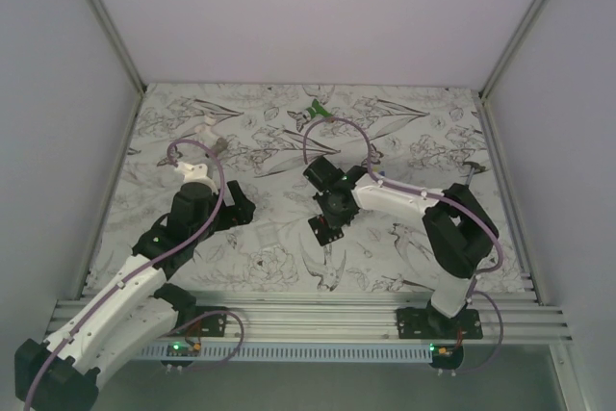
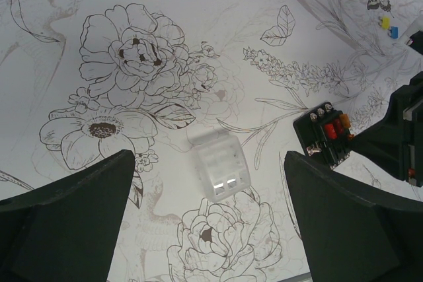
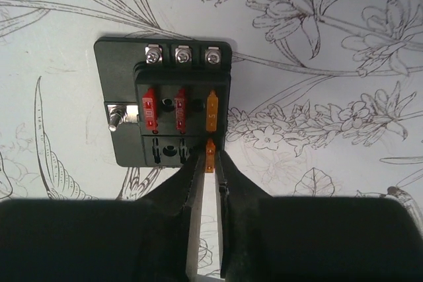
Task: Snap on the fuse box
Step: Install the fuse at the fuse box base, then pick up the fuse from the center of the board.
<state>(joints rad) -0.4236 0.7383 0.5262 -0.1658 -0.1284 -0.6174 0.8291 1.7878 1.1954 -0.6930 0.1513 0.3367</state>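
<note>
The fuse box is a flat black block lying on the flower-print table, with two red fuses and one orange fuse in its upper slots. It also shows in the top view and in the left wrist view. My right gripper is shut on a small orange fuse at the box's lower right slot. My left gripper is open and hovers over a translucent white plastic cover lying on the table between its fingers, not touching it.
A green-and-white tool lies at the back centre. Small white and grey parts lie at the back left. Loose yellow and blue fuses lie beyond the box. White walls enclose the table.
</note>
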